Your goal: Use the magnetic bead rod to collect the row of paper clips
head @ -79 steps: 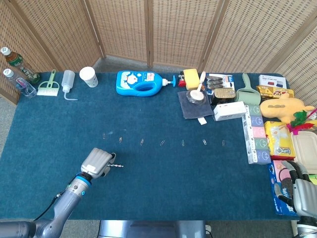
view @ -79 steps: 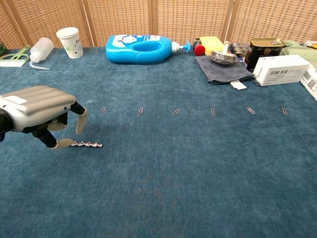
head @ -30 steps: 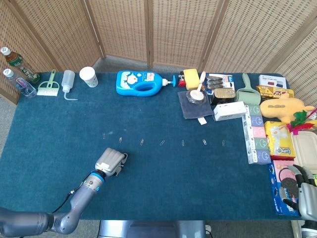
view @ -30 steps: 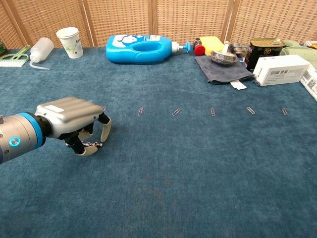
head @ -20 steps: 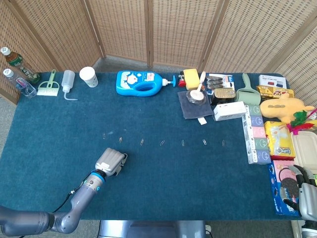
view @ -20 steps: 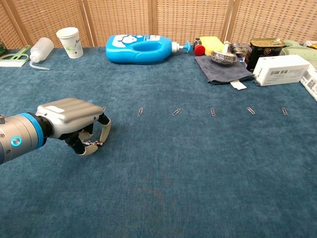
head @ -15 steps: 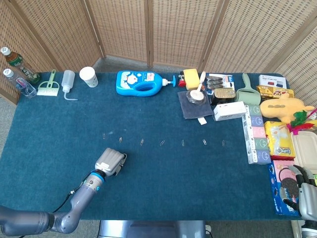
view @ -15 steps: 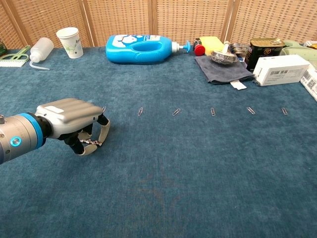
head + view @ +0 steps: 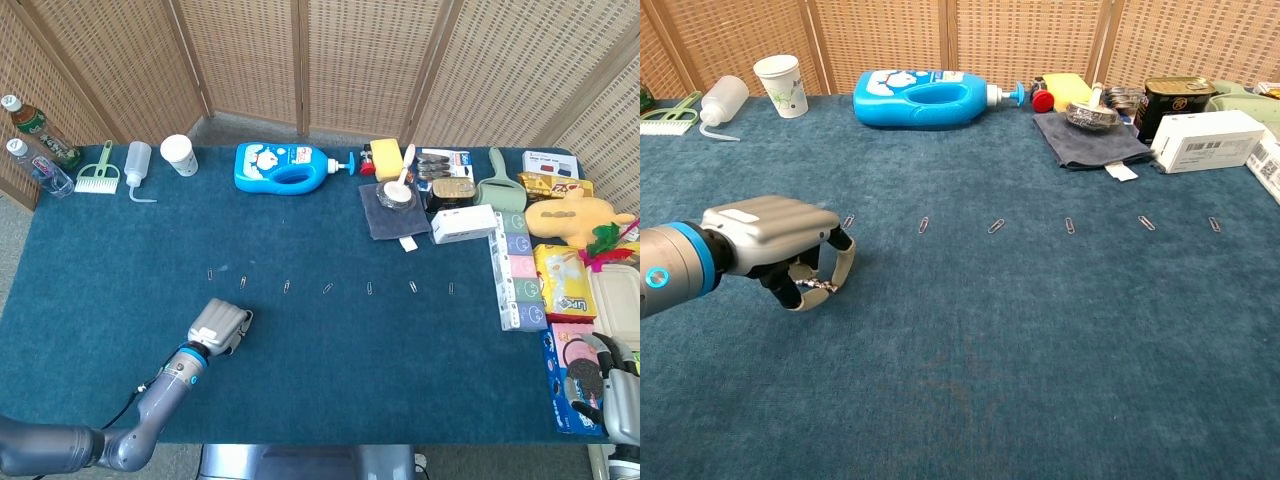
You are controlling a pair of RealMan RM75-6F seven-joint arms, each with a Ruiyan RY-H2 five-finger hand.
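My left hand sits low over the blue cloth at the near left and pinches the short silver bead rod between its fingertips. In the head view the left hand hides the rod. A row of several paper clips crosses the table: the leftmost paper clip lies just beyond the hand, then others out to the rightmost paper clip. The head view shows the same paper clip row. My right hand rests off the near right corner, holding nothing.
Along the back edge stand a blue detergent bottle, a paper cup, a squeeze bottle and a grey cloth. A white box and stacked packages fill the right side.
The left hand slid right over the rod, closed its fingers around it, and has now drawn back slightly left with the rod in its fingertips. The right hand stayed put.
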